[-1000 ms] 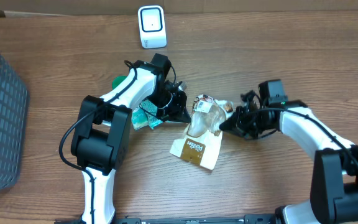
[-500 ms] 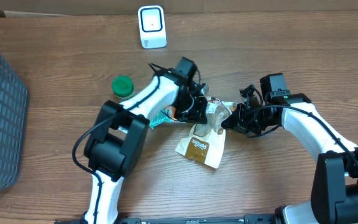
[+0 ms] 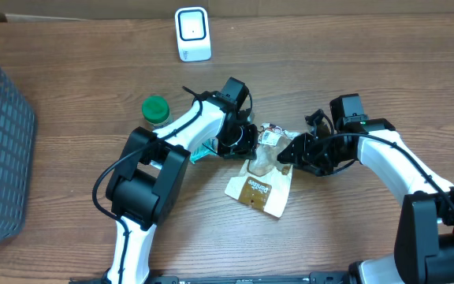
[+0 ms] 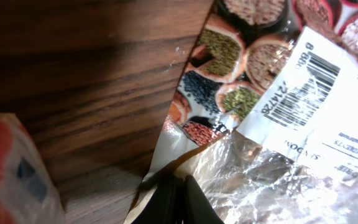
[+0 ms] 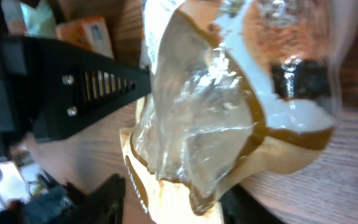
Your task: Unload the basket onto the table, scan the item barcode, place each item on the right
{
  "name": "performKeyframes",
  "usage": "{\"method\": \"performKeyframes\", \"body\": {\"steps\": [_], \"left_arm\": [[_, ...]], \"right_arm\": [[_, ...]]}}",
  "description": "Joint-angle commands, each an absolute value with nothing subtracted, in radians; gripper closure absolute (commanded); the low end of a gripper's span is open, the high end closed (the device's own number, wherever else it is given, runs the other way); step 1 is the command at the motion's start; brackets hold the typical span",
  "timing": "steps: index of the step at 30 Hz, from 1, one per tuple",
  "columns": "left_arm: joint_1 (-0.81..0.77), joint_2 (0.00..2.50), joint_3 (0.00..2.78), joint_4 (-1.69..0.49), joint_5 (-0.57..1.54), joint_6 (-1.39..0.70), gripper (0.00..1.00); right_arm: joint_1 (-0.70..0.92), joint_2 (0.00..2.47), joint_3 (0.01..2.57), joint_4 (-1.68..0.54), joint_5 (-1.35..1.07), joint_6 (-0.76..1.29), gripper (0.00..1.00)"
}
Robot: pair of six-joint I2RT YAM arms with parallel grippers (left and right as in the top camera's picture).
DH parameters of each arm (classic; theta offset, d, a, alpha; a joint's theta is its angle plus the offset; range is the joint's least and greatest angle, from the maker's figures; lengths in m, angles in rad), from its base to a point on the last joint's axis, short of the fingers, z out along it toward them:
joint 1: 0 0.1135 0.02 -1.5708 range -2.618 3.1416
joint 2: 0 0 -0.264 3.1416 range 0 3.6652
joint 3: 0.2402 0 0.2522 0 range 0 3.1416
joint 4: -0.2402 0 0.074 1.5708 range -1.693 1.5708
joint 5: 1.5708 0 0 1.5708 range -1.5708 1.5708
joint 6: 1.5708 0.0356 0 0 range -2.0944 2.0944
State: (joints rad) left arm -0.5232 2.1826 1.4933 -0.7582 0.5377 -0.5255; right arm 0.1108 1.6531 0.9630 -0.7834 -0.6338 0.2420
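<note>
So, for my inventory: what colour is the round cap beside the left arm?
The cap is green, clearest in the overhead view.

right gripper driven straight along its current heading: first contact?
The bag, directly ahead between the right gripper fingers. Behind it sits the left gripper; depth unclear.

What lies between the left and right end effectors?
The brown windowed food bag, its crumpled top between the left end effector and the right end effector, seen in the overhead view.
</note>
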Motion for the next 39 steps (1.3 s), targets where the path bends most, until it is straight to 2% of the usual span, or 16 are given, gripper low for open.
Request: {"method": "performKeyframes", "body": {"steps": [1,2,5,10,17,23,26,28,30,33,39], "left_arm": [[-0.526,2.205,1.461,-0.75,0.49,-0.552,0.96],[-0.526,2.205,1.461,-0.75,0.49,-0.558,0.96],[-0.526,2.205,1.461,-0.75,0.49,-0.558,0.96],[-0.526,2.205,1.461,-0.751,0.49,-0.558,0.96],[-0.526,2.205,1.461,-0.754,0.493,-0.558,0.96],[-0.526,2.205,1.461,-0.754,0.515,-0.558,0.96],[-0.526,2.205,1.461,-0.754,0.517,-0.558,0.96],[-0.526,2.205,1.461,-0.754,0.517,-0.558,0.96],[-0.526,2.205,1.461,-0.754,0.517,-0.558,0.96],[-0.526,2.205,1.461,-0.755,0.517,-0.557,0.96],[-0.523,2.205,1.461,-0.749,0.514,-0.557,0.96]], "right_arm": [[0.104,1.635,0.963,-0.796,-0.584,0.242,0.43],[0.103,1.635,0.955,-0.812,-0.553,0.256,0.34],[0.101,1.635,0.933,-0.821,-0.524,0.269,0.28],[0.056,1.649,0.858,-0.765,-0.539,0.287,0.28],[0.027,1.666,0.726,-0.574,-0.816,0.269,0.31],[0.094,1.666,0.601,-0.293,-0.869,0.554,0.35],[0.129,1.666,0.587,-0.181,-0.86,0.695,0.41],[0.153,1.666,0.587,-0.124,-0.844,0.744,0.43],[0.171,1.666,0.587,-0.104,-0.805,0.772,0.48],[0.176,1.666,0.587,-0.103,-0.787,0.782,0.69],[0.172,1.666,0.589,-0.097,-0.795,0.771,0.84]]}}
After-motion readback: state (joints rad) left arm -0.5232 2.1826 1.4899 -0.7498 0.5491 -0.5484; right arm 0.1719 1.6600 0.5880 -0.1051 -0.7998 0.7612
